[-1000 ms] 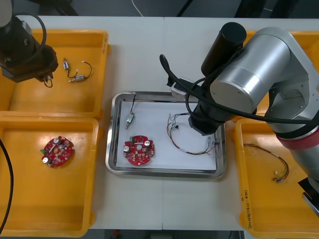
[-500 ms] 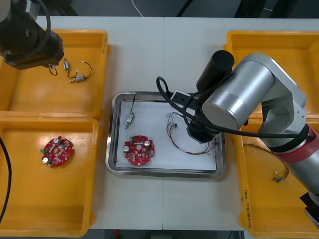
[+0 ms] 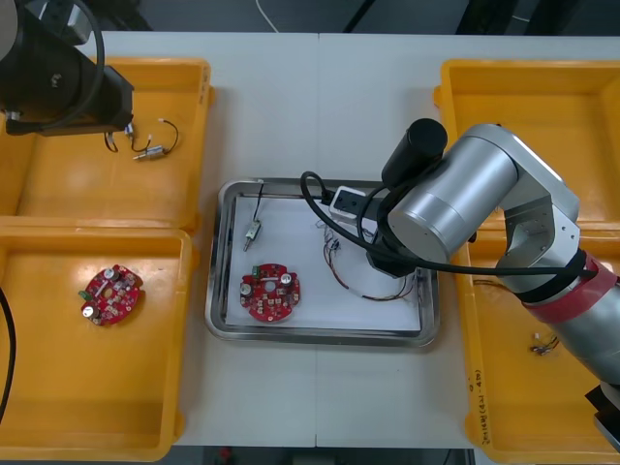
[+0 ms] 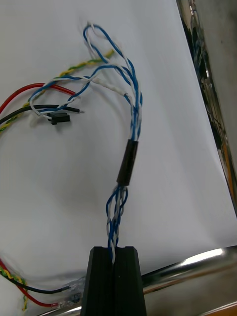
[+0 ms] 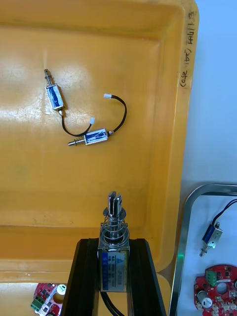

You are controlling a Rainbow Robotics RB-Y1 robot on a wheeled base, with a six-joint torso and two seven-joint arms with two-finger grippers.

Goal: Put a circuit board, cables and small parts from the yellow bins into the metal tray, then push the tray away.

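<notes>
Right gripper (image 4: pixel 112 251) is hanging over the tray (image 4: pixel 197 260), fingers pressing together on the end of the blue-white cable (image 4: pixel 131 123). The cable is running out from the fingertips across the white tray floor, its far ends lying beside red, black and yellow wires (image 4: pixel 29 106). Left gripper (image 5: pixel 112 243) is gripping a metal part (image 5: pixel 113 232), fingers apart by its width, over the bin (image 5: pixel 148 163). Two more parts (image 5: pixel 94 137) are lying beyond the fingertips. Board (image 3: pixel 270 292) is lying in the tray

Right tool (image 4: pixel 114 250) pinching twisted blue and white cable (image 4: pixel 134 116), inside white-floored metal tray (image 4: pixel 197 263)
</notes>
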